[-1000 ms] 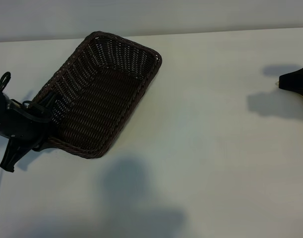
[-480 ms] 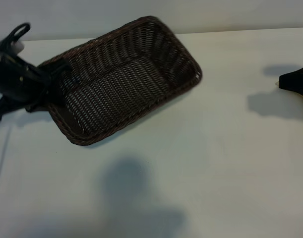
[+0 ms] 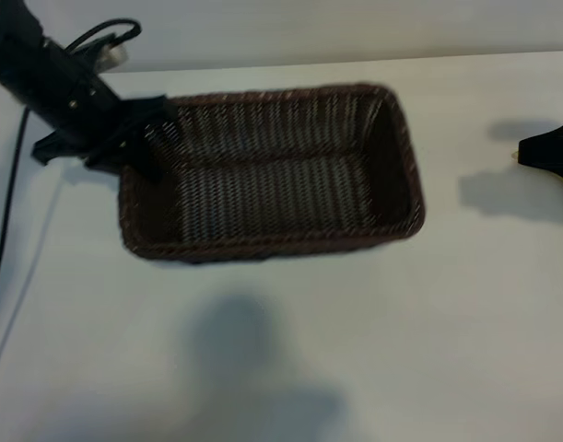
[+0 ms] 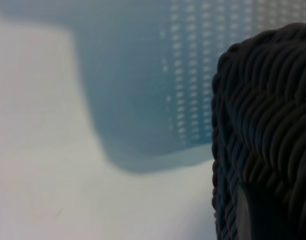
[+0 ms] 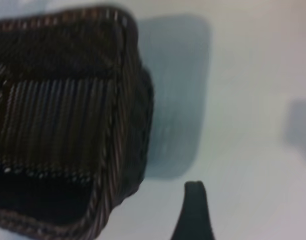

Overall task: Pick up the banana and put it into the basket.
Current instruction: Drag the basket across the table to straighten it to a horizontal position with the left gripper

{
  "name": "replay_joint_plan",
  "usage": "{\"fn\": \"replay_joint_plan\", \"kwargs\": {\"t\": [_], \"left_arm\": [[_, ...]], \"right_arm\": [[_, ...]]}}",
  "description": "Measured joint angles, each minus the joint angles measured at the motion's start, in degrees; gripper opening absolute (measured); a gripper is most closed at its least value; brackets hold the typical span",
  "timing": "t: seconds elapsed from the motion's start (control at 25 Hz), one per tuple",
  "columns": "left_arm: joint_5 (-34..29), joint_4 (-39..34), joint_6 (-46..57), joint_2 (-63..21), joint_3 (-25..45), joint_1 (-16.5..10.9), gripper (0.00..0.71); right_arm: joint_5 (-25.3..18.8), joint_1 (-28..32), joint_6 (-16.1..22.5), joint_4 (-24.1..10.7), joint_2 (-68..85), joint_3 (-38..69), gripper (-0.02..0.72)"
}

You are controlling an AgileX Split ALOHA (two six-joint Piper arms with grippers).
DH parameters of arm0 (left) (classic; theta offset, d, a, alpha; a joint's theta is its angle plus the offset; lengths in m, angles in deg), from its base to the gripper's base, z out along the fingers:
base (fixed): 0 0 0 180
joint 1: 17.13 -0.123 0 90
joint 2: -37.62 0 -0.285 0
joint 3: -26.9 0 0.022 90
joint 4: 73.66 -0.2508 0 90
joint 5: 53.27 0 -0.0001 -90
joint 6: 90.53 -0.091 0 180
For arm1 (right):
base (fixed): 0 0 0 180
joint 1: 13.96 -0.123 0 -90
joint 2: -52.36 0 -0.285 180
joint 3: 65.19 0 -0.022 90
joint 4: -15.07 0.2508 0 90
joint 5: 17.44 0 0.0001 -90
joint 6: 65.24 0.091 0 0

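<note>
The basket (image 3: 272,170) is pinched by its braided end rim in the left claw (image 3: 138,138) and held tilted above the bench (image 3: 401,350), apparently to bring it toward the right claw (image 3: 539,155), which is parked spread at the right edge; a yellow sliver beneath it may be the banana, which cannot be told

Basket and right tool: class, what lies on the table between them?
Nothing: in the exterior view only bare white table and a shadow separate the basket from the right tool at the picture's right edge.
</note>
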Motion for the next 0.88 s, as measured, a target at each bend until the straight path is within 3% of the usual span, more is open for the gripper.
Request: {"fn": "replay_joint_plan", "kwargs": {"t": [0.48,0.88], "left_arm": [[3.20,2.00,-4.45,8.20,-2.30,3.74,0.155],[5.02,2.13,-4.49,9.66,-2.30,3.81,0.155]], "right_arm": [[0.00,0.00,0.00,0.00,0.00,0.00,0.581],[0.00,0.00,0.00,0.00,0.00,0.00,0.581]]}}
